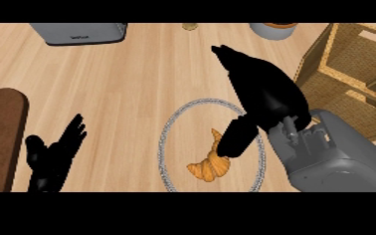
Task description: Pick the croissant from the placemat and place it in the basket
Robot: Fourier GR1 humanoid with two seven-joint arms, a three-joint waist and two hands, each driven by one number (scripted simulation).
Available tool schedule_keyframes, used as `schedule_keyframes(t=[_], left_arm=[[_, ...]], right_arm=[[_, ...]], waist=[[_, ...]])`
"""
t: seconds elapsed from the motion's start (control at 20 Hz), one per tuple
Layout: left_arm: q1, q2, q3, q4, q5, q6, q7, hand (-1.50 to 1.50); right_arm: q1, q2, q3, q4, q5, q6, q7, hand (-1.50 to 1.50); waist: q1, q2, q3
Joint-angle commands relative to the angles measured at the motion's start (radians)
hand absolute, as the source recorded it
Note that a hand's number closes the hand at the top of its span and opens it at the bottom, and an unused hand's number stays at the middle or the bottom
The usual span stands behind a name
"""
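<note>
So the croissant (208,167) sits in the lower middle of the round placemat (167,129), curved, with one tip pointing up toward our right hand (264,92). What worries us: the thumb (236,138) is right at that upper tip. It looks like it's touching, though we can't be sure from above. Meanwhile the fingers (231,59) stretch way past the pastry toward the far side of the counter (132,79). If we close from here we'd probably catch only the tip, and the croissant could swivel or slide across the mat instead of coming up. A one-end pinch could also leave it dangling on the way over. The basket (341,74) is off to the right, well apart from the mat, and its wall stands up, so a low carry could knock the croissant against the rim. As for the hand itself: it's spread wide, fingers pretty much straight, holding nothing, hanging over the mat's upper right part. Our left hand (50,157) is resting open at the lower left, fingers up, out of the way.
</note>
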Motion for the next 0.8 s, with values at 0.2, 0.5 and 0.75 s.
schedule_keyframes(t=[0.2,0.5,0.75], left_arm=[[0.047,-0.006,-0.032,0.072,-0.014,-0.019,0.043,0.00],[0.020,-0.026,-0.034,0.088,-0.016,-0.016,0.043,0.00],[-0.012,-0.025,-0.031,0.110,-0.018,-0.029,0.050,0.00]], right_arm=[[0.072,0.006,0.076,-0.093,0.051,-0.017,0.258,-1.50],[0.172,0.001,0.151,-0.060,0.145,-0.053,0.213,-1.50],[0.217,0.045,0.185,-0.067,0.175,-0.058,0.243,-1.50]], waist=[[0.024,0.021,-0.010],[0.034,0.029,-0.010],[0.035,0.030,-0.011]])
